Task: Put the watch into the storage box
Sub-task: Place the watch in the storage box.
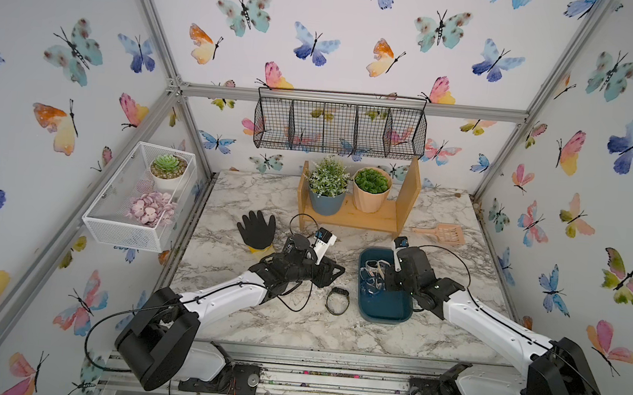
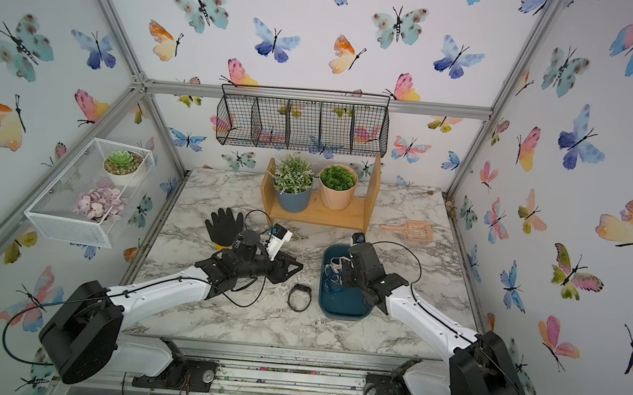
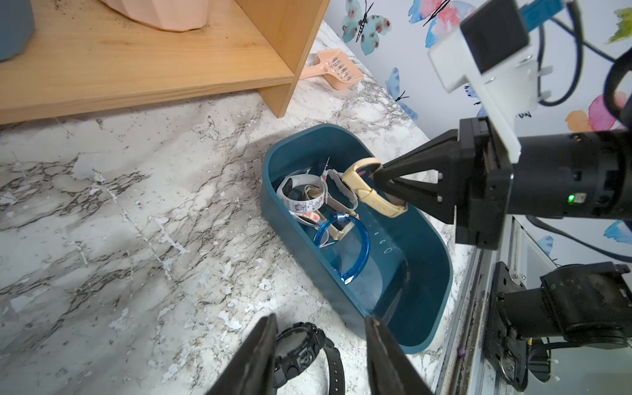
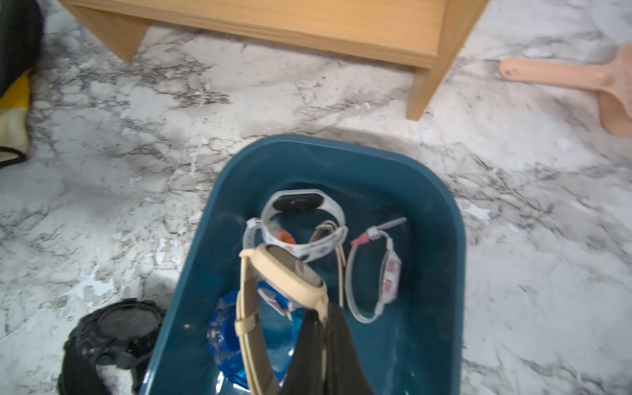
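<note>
The dark teal storage box (image 1: 383,310) (image 2: 340,306) (image 3: 437,284) (image 4: 342,147) stands right of the table's middle. Several watches lie in it. My right gripper (image 4: 323,311) (image 3: 376,174) (image 1: 387,281) is over the box, shut on the strap of a beige watch (image 4: 290,280) (image 3: 359,184) that hangs just above the others. A black watch (image 1: 337,301) (image 2: 299,298) (image 3: 301,349) (image 4: 116,328) lies on the marble just left of the box. My left gripper (image 3: 319,321) (image 1: 333,276) hovers above this watch, open, with nothing in its jaws.
A wooden shelf (image 1: 356,213) with two potted plants stands at the back. There is a black glove (image 1: 256,229) to the left and a pink scoop (image 1: 444,233) at the right. A black wire basket (image 1: 339,128) and a white mesh basket (image 1: 139,194) hang on the walls.
</note>
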Action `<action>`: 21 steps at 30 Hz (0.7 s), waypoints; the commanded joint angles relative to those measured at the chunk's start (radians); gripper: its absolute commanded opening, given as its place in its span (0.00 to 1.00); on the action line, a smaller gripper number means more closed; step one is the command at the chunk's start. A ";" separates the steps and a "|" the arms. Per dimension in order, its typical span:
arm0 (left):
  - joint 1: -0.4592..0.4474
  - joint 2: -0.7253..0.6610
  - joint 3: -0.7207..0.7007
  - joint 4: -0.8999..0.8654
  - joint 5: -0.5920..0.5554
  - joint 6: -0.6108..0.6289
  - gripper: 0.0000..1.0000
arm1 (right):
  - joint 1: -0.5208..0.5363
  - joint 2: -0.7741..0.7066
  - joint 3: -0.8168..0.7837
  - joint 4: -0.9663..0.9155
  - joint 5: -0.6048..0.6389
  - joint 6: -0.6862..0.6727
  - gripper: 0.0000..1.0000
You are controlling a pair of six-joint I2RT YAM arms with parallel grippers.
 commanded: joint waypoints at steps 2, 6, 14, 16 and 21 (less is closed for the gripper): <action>-0.003 0.014 0.012 0.035 0.028 -0.003 0.47 | -0.064 -0.057 -0.068 -0.048 -0.054 0.078 0.02; -0.003 0.017 0.006 0.049 0.038 -0.005 0.46 | -0.084 -0.072 -0.120 -0.024 -0.111 0.122 0.02; -0.005 0.028 0.012 0.051 0.032 -0.005 0.47 | -0.085 -0.020 -0.147 0.007 -0.134 0.133 0.07; -0.006 0.031 0.012 0.049 0.033 -0.006 0.47 | -0.085 -0.007 -0.148 0.014 -0.122 0.129 0.08; -0.006 0.025 0.011 0.039 0.024 -0.005 0.47 | -0.085 0.000 -0.153 0.026 -0.114 0.128 0.13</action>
